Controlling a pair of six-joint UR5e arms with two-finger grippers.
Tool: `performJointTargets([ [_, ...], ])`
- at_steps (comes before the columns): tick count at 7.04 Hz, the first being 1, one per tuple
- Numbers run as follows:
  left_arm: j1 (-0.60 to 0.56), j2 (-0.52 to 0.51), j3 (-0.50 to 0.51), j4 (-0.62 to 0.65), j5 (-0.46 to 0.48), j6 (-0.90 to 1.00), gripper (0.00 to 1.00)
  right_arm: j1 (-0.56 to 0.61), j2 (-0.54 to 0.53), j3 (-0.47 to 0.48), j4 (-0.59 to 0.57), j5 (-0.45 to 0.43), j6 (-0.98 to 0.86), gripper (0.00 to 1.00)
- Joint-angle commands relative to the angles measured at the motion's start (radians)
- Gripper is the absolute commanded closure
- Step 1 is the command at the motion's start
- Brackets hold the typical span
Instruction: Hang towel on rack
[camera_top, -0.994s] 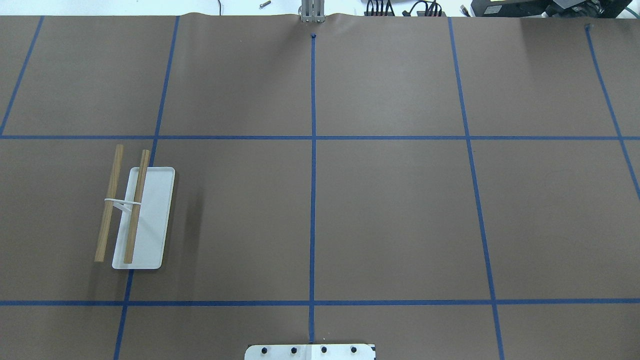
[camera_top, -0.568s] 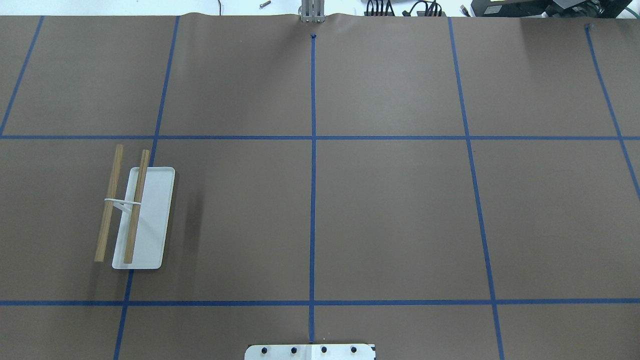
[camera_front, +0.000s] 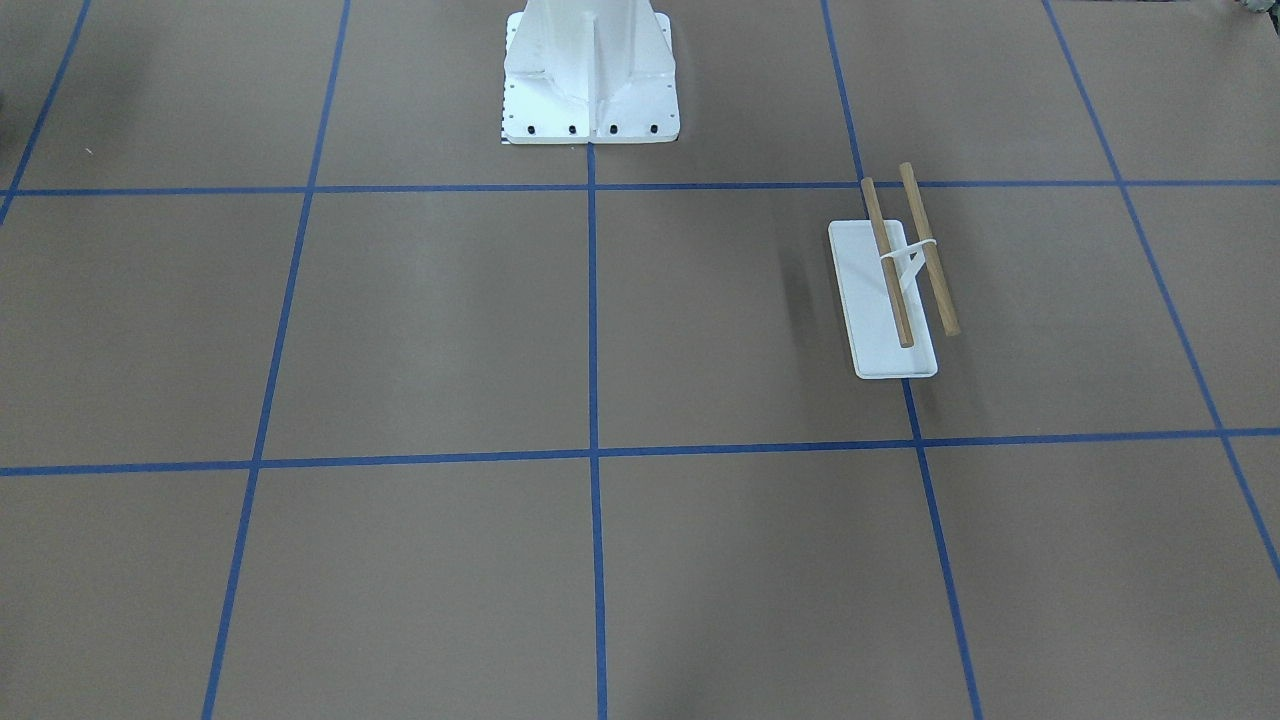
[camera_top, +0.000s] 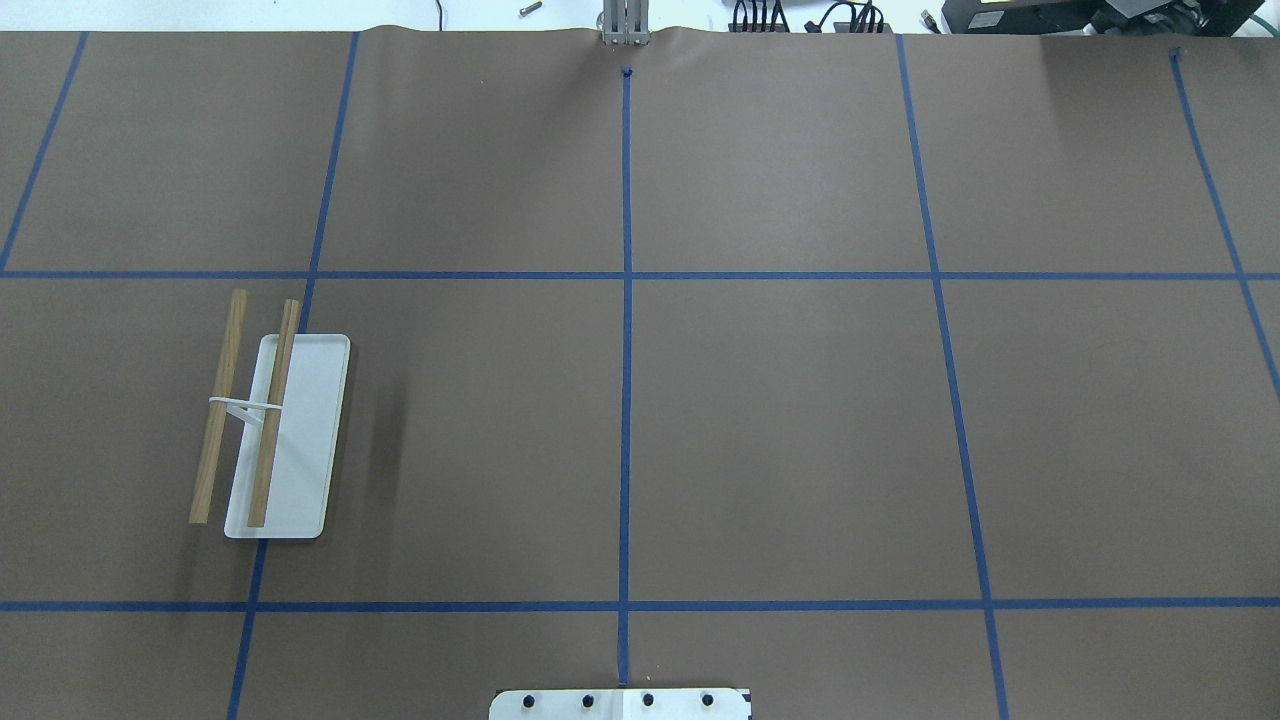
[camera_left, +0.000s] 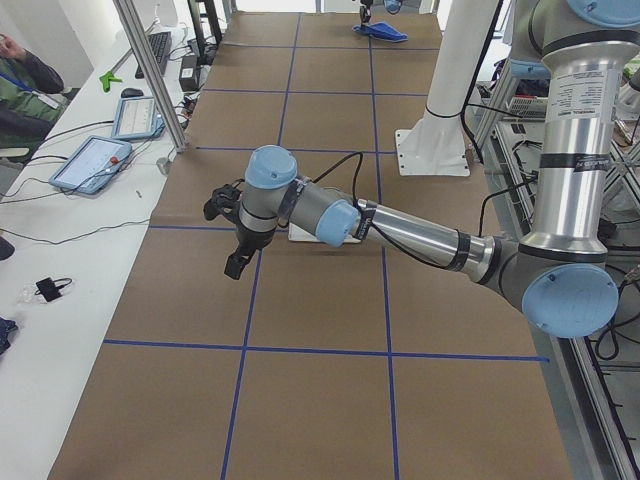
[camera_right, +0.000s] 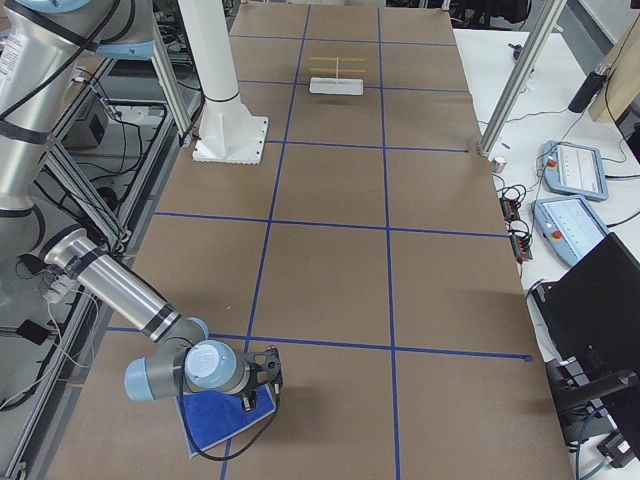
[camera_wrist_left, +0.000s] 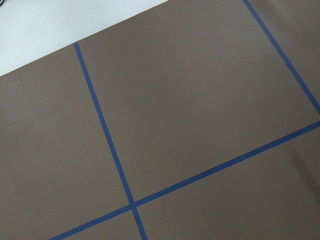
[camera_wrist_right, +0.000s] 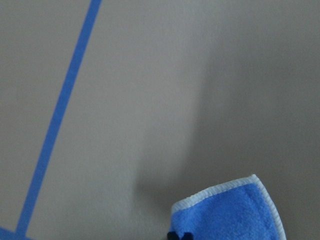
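Note:
The rack (camera_top: 300, 440) stands on the table's left half, with a white base and two wooden dowels; it also shows in the front-facing view (camera_front: 885, 300) and far off in the exterior right view (camera_right: 337, 85). The blue towel (camera_right: 215, 420) is at the table's right end under my right gripper (camera_right: 262, 378). In the right wrist view a towel corner (camera_wrist_right: 227, 212) with a pale edge sits at two dark fingertips (camera_wrist_right: 173, 235) that are close together on it. My left gripper (camera_left: 232, 235) hangs above the table beside the rack; I cannot tell if it is open.
The white robot pedestal (camera_front: 590, 70) is bolted at the table's near middle. Blue tape lines grid the brown table (camera_top: 780, 430). Tablets and cables (camera_right: 570, 170) lie on the white bench past the far edge. A metal post (camera_left: 150, 75) stands at that edge.

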Motion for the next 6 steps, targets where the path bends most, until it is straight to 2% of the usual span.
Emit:
performJointTargets([
  [1, 0.000, 0.003, 0.004, 0.000, -0.001, -0.017, 0.01, 0.038, 0.168, 0.064, -0.212, 0.021, 0.006, 1.00],
  [2, -0.002, 0.009, 0.004, 0.000, -0.001, -0.020, 0.01, 0.038, 0.244, 0.140, -0.383, 0.022, 0.005, 1.00],
  [3, 0.000, 0.012, 0.007, 0.000, -0.001, -0.022, 0.01, 0.038, 0.326, 0.262, -0.593, 0.021, 0.024, 1.00],
  [4, 0.000, 0.011, 0.004, 0.000, -0.001, -0.064, 0.01, 0.011, 0.387, 0.387, -0.748, 0.027, 0.096, 1.00],
  [5, 0.000, 0.003, 0.001, 0.000, -0.001, -0.099, 0.01, -0.065, 0.465, 0.461, -0.788, 0.029, 0.230, 1.00],
  [6, 0.000, -0.002, -0.009, -0.006, -0.001, -0.100, 0.01, -0.183, 0.574, 0.490, -0.787, 0.012, 0.453, 1.00],
])
